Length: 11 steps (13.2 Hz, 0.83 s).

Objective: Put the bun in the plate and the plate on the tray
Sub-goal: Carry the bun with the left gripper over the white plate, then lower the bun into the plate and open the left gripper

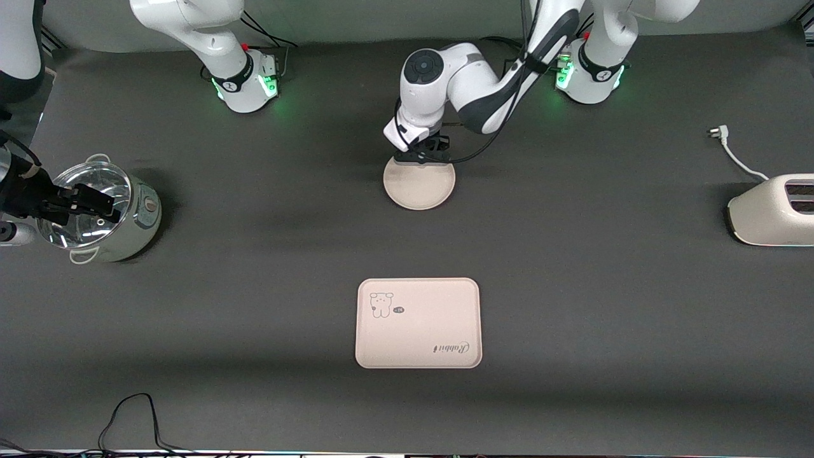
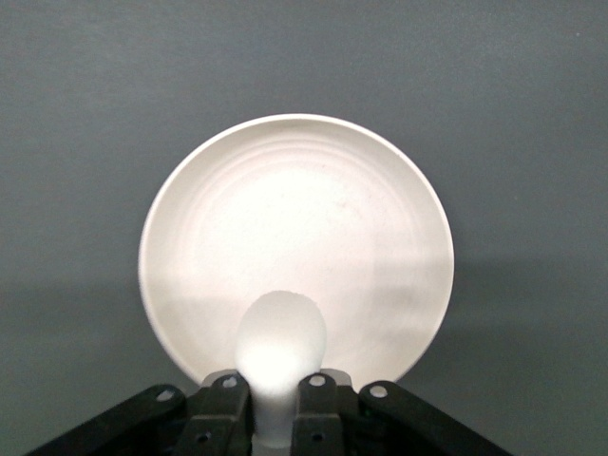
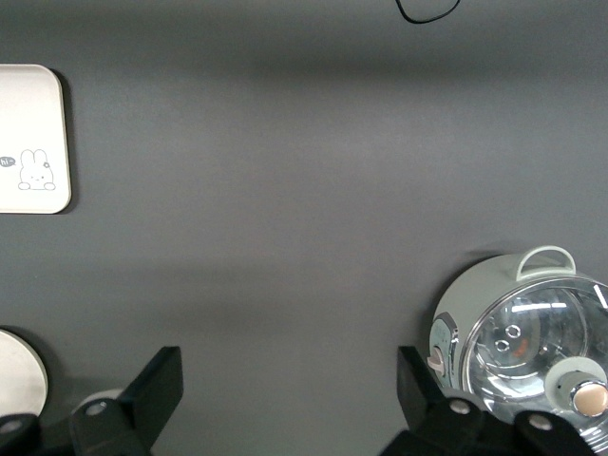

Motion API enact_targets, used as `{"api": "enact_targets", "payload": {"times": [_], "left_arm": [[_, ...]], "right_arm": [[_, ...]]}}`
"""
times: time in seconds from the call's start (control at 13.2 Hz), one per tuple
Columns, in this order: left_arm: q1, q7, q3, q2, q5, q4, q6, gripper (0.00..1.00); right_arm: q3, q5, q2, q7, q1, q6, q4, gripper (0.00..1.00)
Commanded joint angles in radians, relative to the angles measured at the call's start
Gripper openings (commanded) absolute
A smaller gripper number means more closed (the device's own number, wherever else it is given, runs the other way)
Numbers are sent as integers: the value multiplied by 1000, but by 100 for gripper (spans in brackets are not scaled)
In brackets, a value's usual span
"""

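1. White and smooth, the bun (image 2: 280, 347) sits pinched between the left gripper (image 2: 280, 404) fingers, over the rim of the plate (image 2: 296, 237) that lies closest to the robots' bases. Let go there, it could tip off the rim onto the dark mat instead of rolling inward; its rounded ends make it likely to roll.
2. Cream-beige and shallow, the plate (image 1: 420, 184) lies mid-table, toward the robots' edge of the worktop. A downward press on its rim could tilt or slide it.
3. Pinkish and printed, the tray (image 1: 418, 322) lies well apart from the plate, toward the front camera's edge of the worktop. Carrying the plate that way with a loose bun risks it rolling out over the low rim.
4. Spread wide, the right gripper (image 3: 285, 399) hovers near the glass-lidded pot (image 1: 102, 210) at the right arm's end, waiting.
5. Off by the left arm's end, the toaster (image 1: 772, 210) and its cord lie clear of the path.
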Motion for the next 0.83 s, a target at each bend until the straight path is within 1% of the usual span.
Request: {"api": "enact_targets", "payload": {"times": [0.0, 0.15, 0.3, 0.38, 0.45, 0.53, 0.76], "left_arm": [[-11, -73, 24, 97, 116, 23, 64, 0], [-22, -88, 38, 146, 133, 51, 64, 0], [-27, -126, 47, 159, 171, 64, 63, 0], [-27, -128, 47, 159, 172, 65, 61, 15], [-27, -130, 47, 163, 175, 58, 61, 58], [-25, -131, 47, 171, 197, 57, 63, 100], [-24, -131, 47, 171, 216, 55, 60, 100]], "right_arm": [[-8, -17, -18, -17, 9, -4, -18, 100], [-8, -17, -18, -19, 9, -2, -20, 100], [-8, -17, -18, -19, 9, -2, -20, 100], [-8, -17, -18, -17, 9, -2, -20, 100], [-8, -17, -18, -19, 9, -2, -20, 100], [-8, -17, -18, -19, 9, -2, -21, 100], [-8, -17, -18, -19, 9, -2, -20, 100]]}}
